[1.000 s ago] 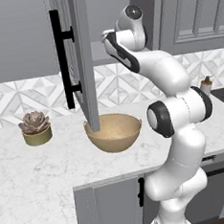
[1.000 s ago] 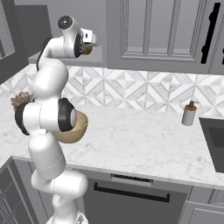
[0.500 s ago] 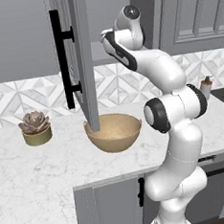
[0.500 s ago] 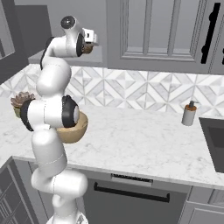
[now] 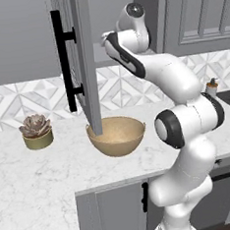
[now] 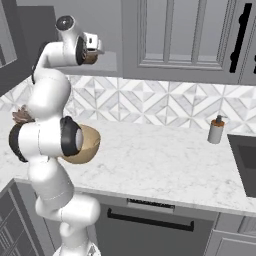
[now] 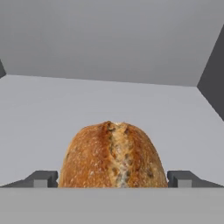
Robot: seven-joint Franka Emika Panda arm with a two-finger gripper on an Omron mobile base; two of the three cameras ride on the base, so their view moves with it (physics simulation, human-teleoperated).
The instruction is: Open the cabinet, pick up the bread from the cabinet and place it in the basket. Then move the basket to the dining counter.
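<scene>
The cabinet door (image 5: 85, 60) with its long black bar handle (image 5: 62, 62) stands swung open above the worktop. My arm reaches up into the open cabinet. In the hand view the orange-brown bread (image 7: 113, 155) is held between my two fingertips (image 7: 41, 179). My gripper (image 7: 113, 180) is closed, with one finger on each side of the loaf. From the right base view the bread (image 6: 90, 57) shows as a brown spot at my gripper (image 6: 94, 50). The tan basket (image 5: 116, 136) rests on the marble worktop below the door, partly hidden by my arm (image 6: 87, 145).
A potted succulent (image 5: 37, 131) stands left of the basket. A soap dispenser (image 6: 216, 130) stands near the sink (image 6: 245, 160) at the right. A shut wall cabinet with a black handle (image 6: 239, 37) hangs to the right. The open door's lower edge hangs just over the basket rim.
My hand has shifted slightly with the bread in its grip. The jaws are closed on the bread; door and basket have not moved.
</scene>
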